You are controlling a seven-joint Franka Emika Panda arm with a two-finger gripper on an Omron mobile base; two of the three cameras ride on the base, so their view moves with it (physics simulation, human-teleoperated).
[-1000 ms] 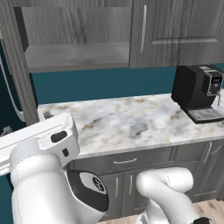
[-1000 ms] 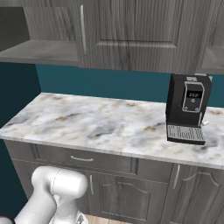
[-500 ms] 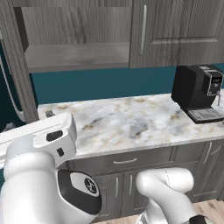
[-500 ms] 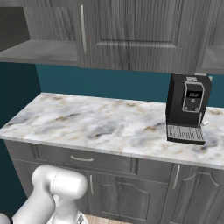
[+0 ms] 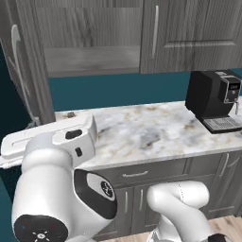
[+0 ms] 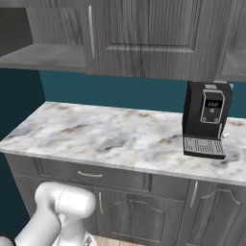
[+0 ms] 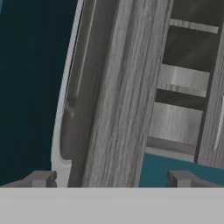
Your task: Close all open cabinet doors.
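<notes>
One cabinet door (image 5: 34, 61) stands swung out at the left, edge-on, with its silver bar handle (image 5: 16, 71) facing left. Beside it the open cabinet (image 5: 90, 47) shows a bare shelf, also seen from the right side as the open cabinet (image 6: 38, 36). The neighbouring door (image 5: 194, 33) is shut flat, as is the door (image 6: 149, 33). In the hand view my gripper (image 7: 113, 179) is open. Its fingertips (image 7: 41, 179) straddle the swung-out door's edge (image 7: 122, 87), a short way off. The handle (image 7: 65, 109) lies left and the shelves (image 7: 183, 87) right.
A black coffee machine (image 5: 215, 99) stands on the marble counter (image 5: 142, 132) at the right, also seen as the coffee machine (image 6: 206, 122). Base cabinets and a drawer front (image 6: 91, 174) run below the counter. A teal wall (image 6: 120, 91) backs it.
My arm's upper links have shifted slightly in the left base view. The swung-out door has moved slightly toward closed. The shut door, the counter and the coffee machine stand as before, and the gripper stays open.
</notes>
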